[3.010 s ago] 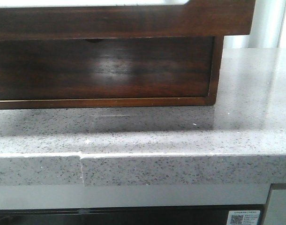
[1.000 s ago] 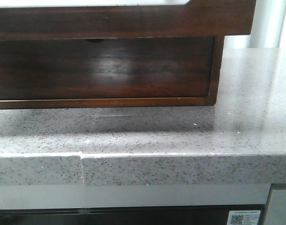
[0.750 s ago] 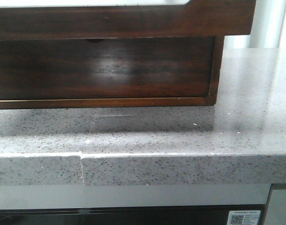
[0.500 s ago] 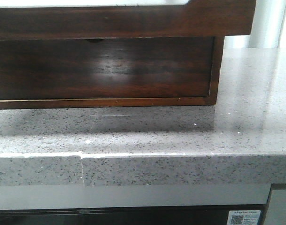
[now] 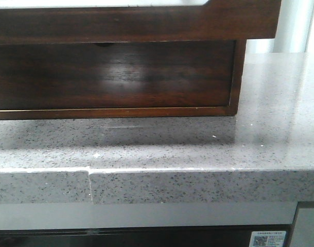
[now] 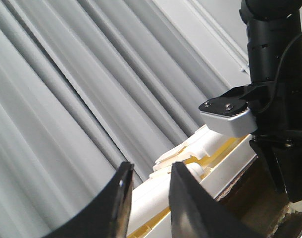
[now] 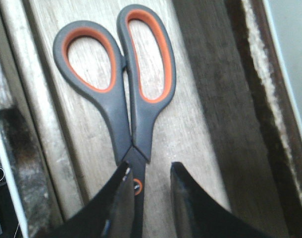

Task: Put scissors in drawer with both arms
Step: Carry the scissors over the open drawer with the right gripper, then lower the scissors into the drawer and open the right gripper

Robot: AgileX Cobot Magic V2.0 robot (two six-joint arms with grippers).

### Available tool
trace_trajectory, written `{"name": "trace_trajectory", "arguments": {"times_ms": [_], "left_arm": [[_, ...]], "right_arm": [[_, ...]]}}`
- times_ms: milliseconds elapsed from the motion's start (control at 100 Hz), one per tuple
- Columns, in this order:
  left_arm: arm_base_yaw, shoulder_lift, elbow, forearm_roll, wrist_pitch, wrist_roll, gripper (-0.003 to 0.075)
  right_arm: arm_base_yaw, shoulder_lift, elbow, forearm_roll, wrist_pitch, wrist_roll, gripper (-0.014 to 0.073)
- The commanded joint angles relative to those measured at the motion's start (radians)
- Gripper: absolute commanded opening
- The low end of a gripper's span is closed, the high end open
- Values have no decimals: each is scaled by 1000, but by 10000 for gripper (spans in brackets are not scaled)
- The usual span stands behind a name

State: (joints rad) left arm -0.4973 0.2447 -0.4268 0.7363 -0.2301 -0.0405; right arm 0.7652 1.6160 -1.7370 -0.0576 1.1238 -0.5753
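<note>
The scissors (image 7: 136, 124) lie flat on the pale inside of the drawer (image 7: 190, 129), with their grey, orange-lined loops pointing away from my fingers. My right gripper (image 7: 151, 171) is open just above them. Its fingers straddle the dark blade near the orange pivot dot, one finger overlapping the blade. My left gripper (image 6: 150, 171) is open and empty, held up in the air. From there I see the right arm (image 6: 275, 59) reaching down. In the front view the drawer's low dark front (image 5: 136, 23) shows at the top; neither gripper nor the scissors show there.
The drawer unit stands on a grey speckled counter (image 5: 198, 149). Below the drawer is a taller dark drawer front (image 5: 116, 77) with a small notch. A dark drawer wall (image 7: 225, 99) runs beside the scissors. A white and yellow object (image 6: 210, 148) and a grey pleated curtain (image 6: 67, 99) lie beyond my left gripper.
</note>
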Motion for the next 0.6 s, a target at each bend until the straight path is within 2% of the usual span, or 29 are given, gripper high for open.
{"name": "trace_trajectory", "arguments": {"times_ms": [0,170,430,590], "left_arm": [[-8,11,-35,-25,-46,-9,166],[-8,11,-35,-25,-46,-9,166],[-8,11,-35,-25,-46,-9,166],[-8,11,-35,-25,-46,-9,166]], "right_arm": [[-1,-41,-28,-10,1,-7,177],[-1,-41,-28,-10,23,-2,162],[-1,-51,-33,-10,11,4,-41],[-1,-79,-33,-14,-35,4,-57]]}}
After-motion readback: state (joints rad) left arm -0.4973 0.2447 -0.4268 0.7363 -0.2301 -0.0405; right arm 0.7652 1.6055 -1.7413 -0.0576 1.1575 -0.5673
